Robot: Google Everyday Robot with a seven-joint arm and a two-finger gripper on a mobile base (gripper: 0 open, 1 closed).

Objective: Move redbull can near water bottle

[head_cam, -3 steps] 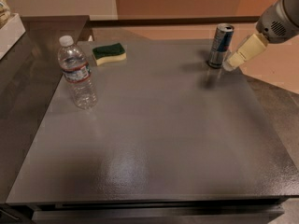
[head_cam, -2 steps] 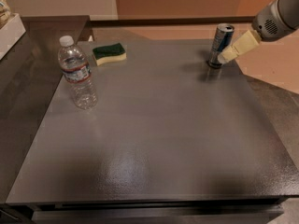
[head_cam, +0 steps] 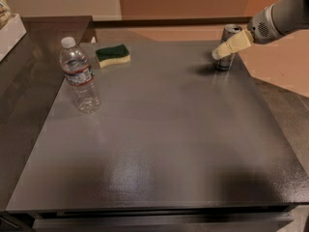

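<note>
The redbull can [head_cam: 224,63] stands upright at the far right corner of the dark grey table [head_cam: 159,144]. It is silver and blue with a silver top. My gripper [head_cam: 226,48] reaches in from the upper right, and its cream tip lies across the front of the can's middle, hiding part of it. The water bottle [head_cam: 79,76] stands upright near the table's left edge, far from the can. It is clear with a white cap and a label band.
A green and yellow sponge [head_cam: 113,55] lies at the back of the table, right of the bottle. A white box [head_cam: 10,32] sits on a dark counter at the far left. The table's right edge drops to the floor beside the can.
My gripper has moved left from beside the can's right side to across its front. The can and the bottle have not moved.
</note>
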